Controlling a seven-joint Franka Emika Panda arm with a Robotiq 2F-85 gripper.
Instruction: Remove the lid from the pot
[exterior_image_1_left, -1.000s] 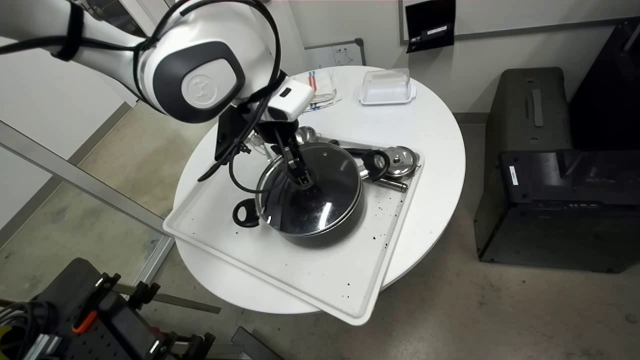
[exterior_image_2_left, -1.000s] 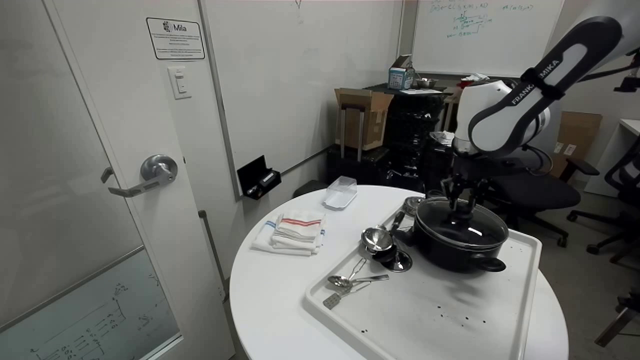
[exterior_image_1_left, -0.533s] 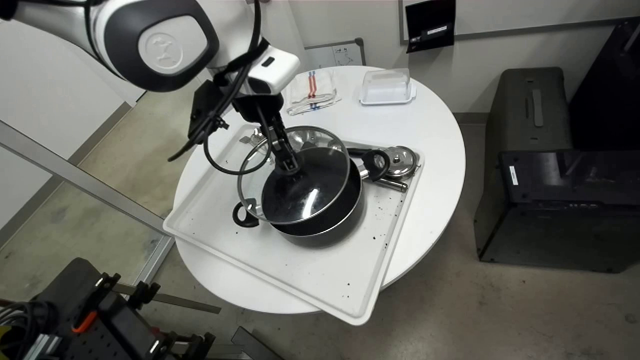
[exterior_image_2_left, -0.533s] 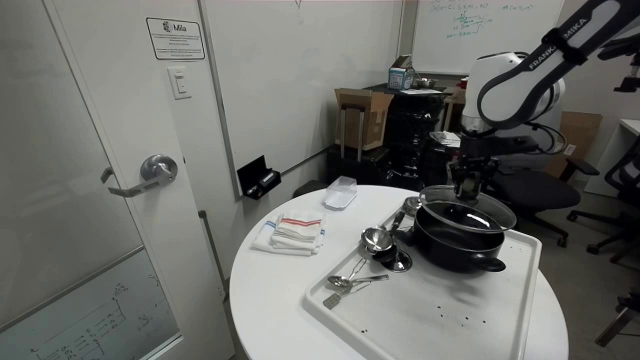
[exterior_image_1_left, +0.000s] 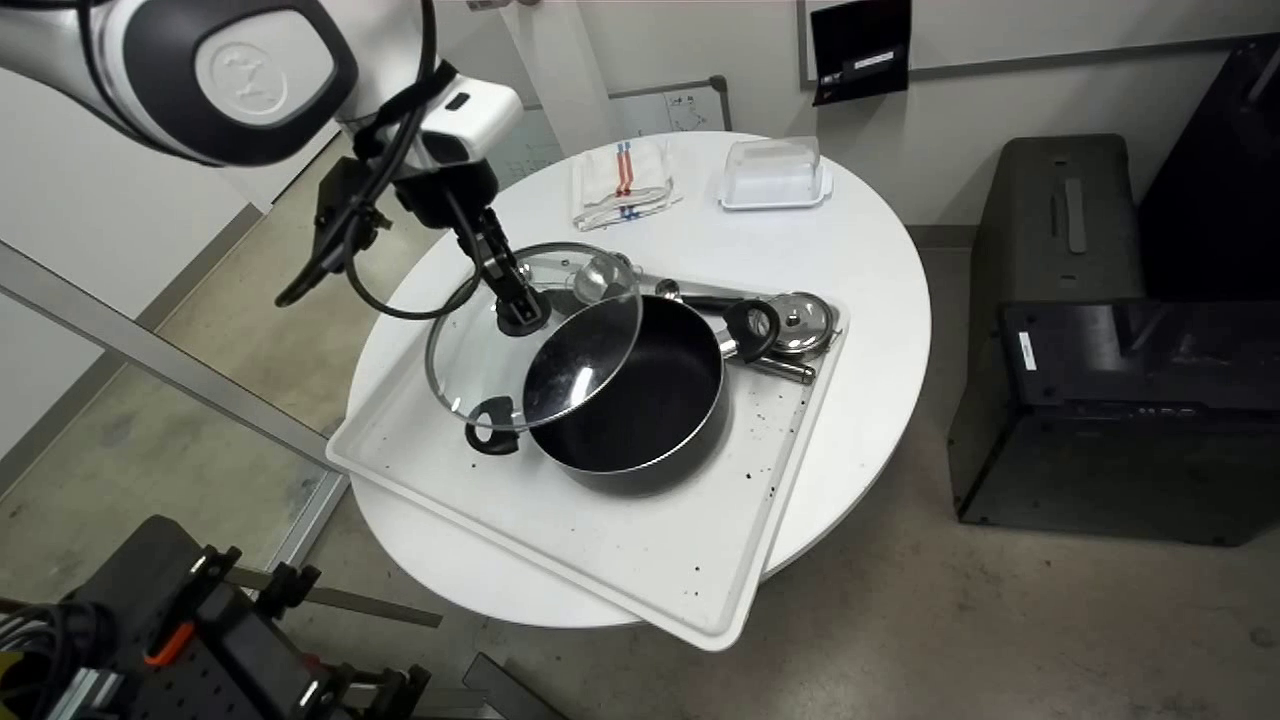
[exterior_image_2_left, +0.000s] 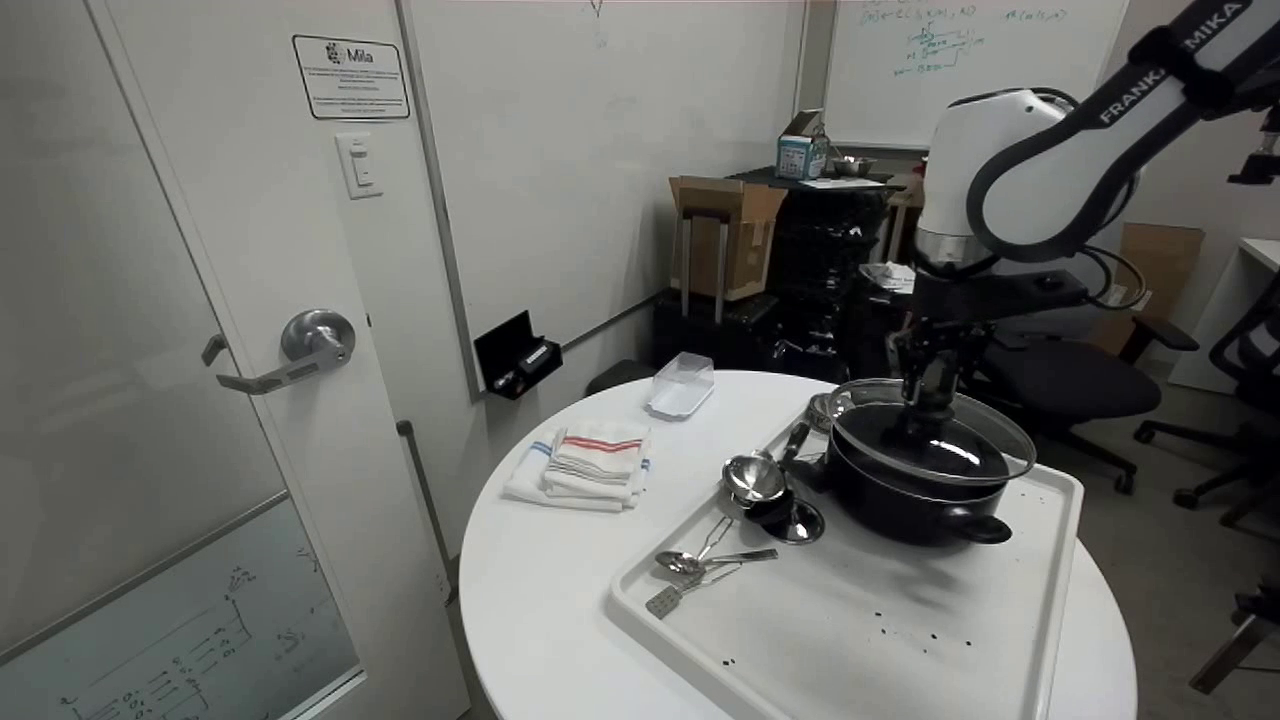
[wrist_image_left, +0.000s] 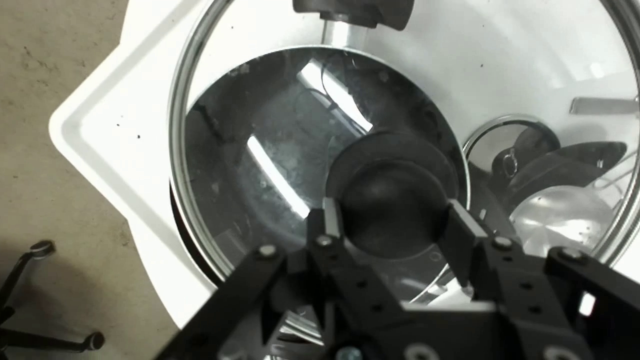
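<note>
Clearly, we have the lid (exterior_image_1_left: 505, 360) unseated from the pot (exterior_image_1_left: 665, 395): our gripper (wrist_image_left: 395, 216) is clenched on the lid's dark knob (wrist_image_left: 392, 192), one of the fingers (wrist_image_left: 332, 220) pressed to each side. The lid is held off-centre to the pot, its glass overlapping part of the open mouth in an exterior view; whether the rim touches the pot anywhere, we cannot tell. Under the glass, in the wrist view, we see one handle (wrist_image_left: 357, 11) of the pot, and across the pot the opposite handle (exterior_image_1_left: 738, 325) stands outside the lid's edge. Beneath the pot lie the white tray (exterior_image_1_left: 640, 570) and the round table (exterior_image_1_left: 875, 330). Near the pot we find a small knobbed disc (exterior_image_1_left: 802, 322), with a spoon (exterior_image_2_left: 683, 563) and a slotted spatula (exterior_image_2_left: 663, 601) farther from the pot on the tray. Well apart from the pot, on the table, we see folded towels (exterior_image_2_left: 598, 455) and a clear container (exterior_image_2_left: 683, 385).
</note>
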